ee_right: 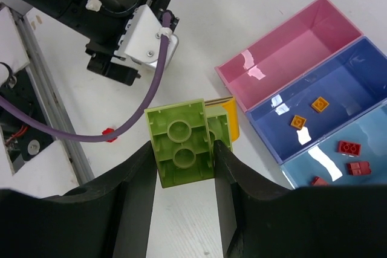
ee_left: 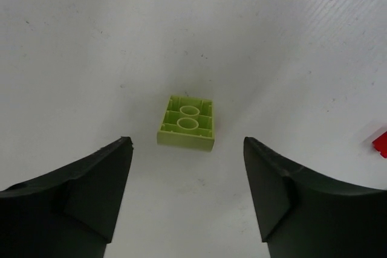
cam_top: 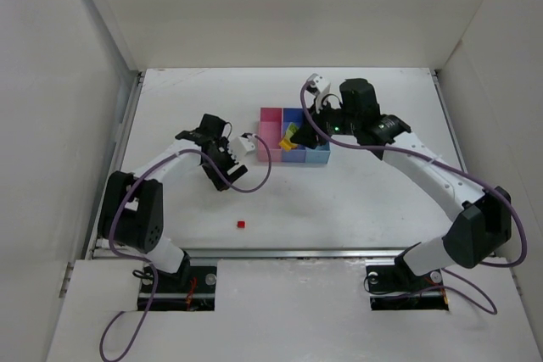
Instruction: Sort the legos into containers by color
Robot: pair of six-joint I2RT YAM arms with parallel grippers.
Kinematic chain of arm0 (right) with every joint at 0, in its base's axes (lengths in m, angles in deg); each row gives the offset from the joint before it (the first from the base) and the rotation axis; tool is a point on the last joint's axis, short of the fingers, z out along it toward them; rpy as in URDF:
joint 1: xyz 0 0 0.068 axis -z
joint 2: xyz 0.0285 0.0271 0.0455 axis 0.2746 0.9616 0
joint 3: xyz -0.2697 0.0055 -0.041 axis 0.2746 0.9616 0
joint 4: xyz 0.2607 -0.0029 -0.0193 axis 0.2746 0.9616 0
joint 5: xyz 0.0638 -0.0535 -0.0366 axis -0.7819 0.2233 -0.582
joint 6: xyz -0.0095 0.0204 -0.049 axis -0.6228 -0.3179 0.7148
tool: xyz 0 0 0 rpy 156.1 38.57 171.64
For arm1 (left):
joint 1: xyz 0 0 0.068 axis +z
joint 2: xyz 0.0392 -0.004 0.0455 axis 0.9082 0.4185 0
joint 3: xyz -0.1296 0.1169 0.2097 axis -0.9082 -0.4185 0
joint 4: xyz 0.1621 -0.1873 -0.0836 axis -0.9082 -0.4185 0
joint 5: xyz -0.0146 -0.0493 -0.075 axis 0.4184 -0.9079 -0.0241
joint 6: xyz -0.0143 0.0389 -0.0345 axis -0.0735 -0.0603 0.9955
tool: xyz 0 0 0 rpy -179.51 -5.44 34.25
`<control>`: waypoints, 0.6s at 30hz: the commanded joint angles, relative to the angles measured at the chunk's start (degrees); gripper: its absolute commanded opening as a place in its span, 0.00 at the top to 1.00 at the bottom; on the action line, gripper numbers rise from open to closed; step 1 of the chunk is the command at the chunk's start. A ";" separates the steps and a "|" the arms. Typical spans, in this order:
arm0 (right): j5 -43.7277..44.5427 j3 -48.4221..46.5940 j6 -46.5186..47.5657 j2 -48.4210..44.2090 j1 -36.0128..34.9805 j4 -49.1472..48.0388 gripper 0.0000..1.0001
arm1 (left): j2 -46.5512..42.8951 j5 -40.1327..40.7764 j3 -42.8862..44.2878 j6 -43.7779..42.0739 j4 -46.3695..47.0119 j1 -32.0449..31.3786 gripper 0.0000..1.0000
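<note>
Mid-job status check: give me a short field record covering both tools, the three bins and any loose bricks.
left tool: open, above a lime-green plastic brick lying underside up on the white table, not touching it
right tool: shut on a yellow-green plastic brick, yellow piece behind it
pink bin: nothing visible inside
blue-violet bin: two orange plates
light blue bin: at least three red pieces
loose: small red brick on the table
</note>
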 commanded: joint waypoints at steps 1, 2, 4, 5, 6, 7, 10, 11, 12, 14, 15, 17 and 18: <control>0.07 -0.56 0.72 -2.01 0.38 -0.92 1.00 | -4.21 -3.48 1.47 0.02 -1.88 -0.22 0.26; 0.07 -0.56 0.72 -2.01 0.38 -0.92 1.00 | -5.44 -4.10 2.69 0.02 -1.89 -0.22 0.25; 0.07 -0.56 0.72 -2.01 0.38 -0.92 1.00 | -6.67 -5.42 4.45 0.02 -2.59 -0.22 0.22; 0.07 -0.56 0.72 -2.01 0.38 -0.92 1.00 | -8.07 -5.42 5.42 0.02 -2.59 -0.22 0.21; -0.45 -0.56 0.72 -2.01 0.90 -0.92 1.00 | -8.87 -5.42 7.08 0.54 -2.59 -0.22 0.19; -0.46 -1.08 0.72 -2.01 0.90 -0.92 1.00 | -9.83 -5.95 7.88 -0.06 -2.59 -0.22 0.18; -0.46 -2.31 0.72 -1.48 0.90 -0.92 1.00 | -14.23 -5.95 10.61 -2.25 -1.19 -0.22 0.00; -0.98 -2.31 0.72 -0.87 0.90 -0.92 1.00 | -15.37 -6.82 11.75 -3.31 -0.23 -0.22 0.00; -0.99 -3.88 0.72 -0.87 0.90 -0.92 1.00 | -17.64 -7.53 14.19 -2.80 0.83 -0.22 0.00; -0.99 -5.03 1.25 -0.34 0.90 -0.92 1.00 | -19.50 -12.68 16.58 -2.26 3.38 -0.22 0.00; -1.60 -5.74 1.25 -0.34 0.90 -0.92 1.00 | -20.21 -15.24 17.38 -0.61 4.43 -0.22 0.00; -1.60 -6.26 1.25 -0.34 0.90 -0.92 1.00 | -20.83 -17.81 19.14 6.13 9.59 -0.22 0.00; -1.60 -6.27 1.77 -0.34 0.90 -0.92 1.00 | -20.83 -17.82 19.66 10.52 11.37 -0.22 0.00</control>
